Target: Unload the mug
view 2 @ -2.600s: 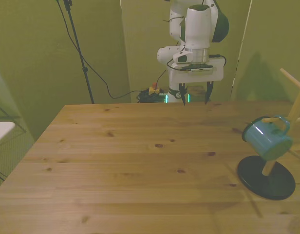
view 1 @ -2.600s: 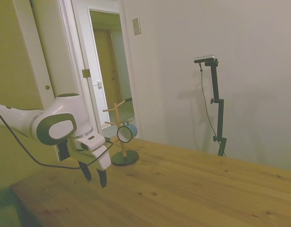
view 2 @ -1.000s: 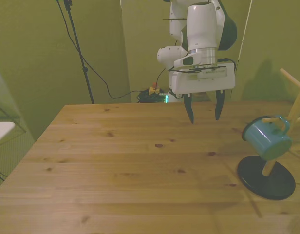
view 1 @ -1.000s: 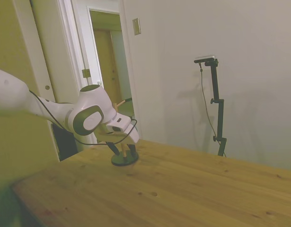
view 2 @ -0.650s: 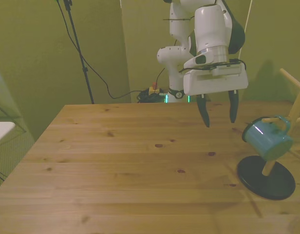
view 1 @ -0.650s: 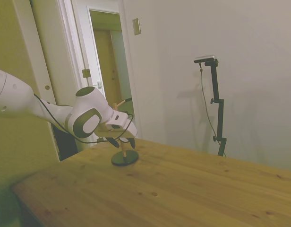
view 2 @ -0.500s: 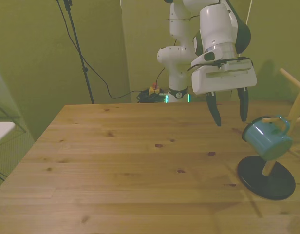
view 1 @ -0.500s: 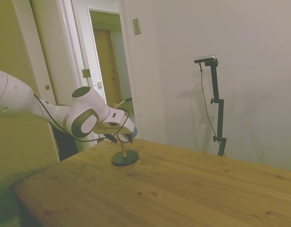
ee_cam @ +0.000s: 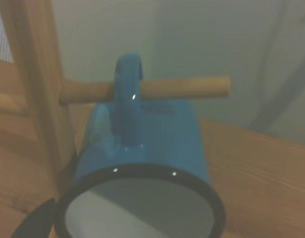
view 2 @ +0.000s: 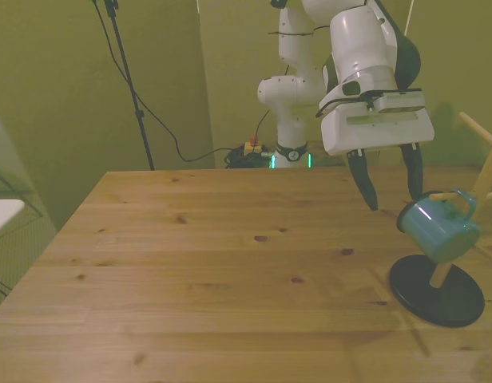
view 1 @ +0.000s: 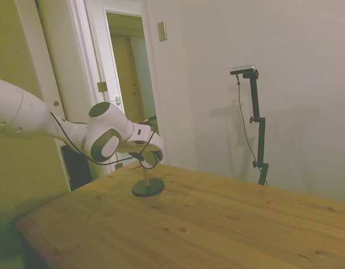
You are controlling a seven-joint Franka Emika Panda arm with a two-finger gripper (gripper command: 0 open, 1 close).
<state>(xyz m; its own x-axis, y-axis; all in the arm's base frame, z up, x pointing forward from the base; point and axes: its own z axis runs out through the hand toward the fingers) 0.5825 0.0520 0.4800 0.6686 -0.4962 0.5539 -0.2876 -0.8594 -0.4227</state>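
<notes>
The teal mug (view 2: 438, 227) hangs by its loop handle on a peg of the wooden stand (view 2: 489, 174), mouth tilted toward the front view's left. In the wrist view the mug (ee_cam: 142, 144) fills the frame, with its dark rim and pale interior nearest and its handle (ee_cam: 127, 84) hooked over the peg (ee_cam: 192, 88). My gripper (view 2: 395, 199) is open and tilted, its fingertips just above and to the front view's left of the mug's rim, not touching it. In the side view the gripper (view 1: 148, 162) hides part of the mug.
The stand's black round base (view 2: 438, 291) sits near the table's edge on the front view's right, and is also seen from the side (view 1: 148, 187). More pegs stick out of the post. The wooden table (view 2: 230, 271) stretches toward the front view's left.
The open gripper has swung from mid-table toward the front view's right, tilting, and now hangs right beside the mug. The mug and stand have not moved.
</notes>
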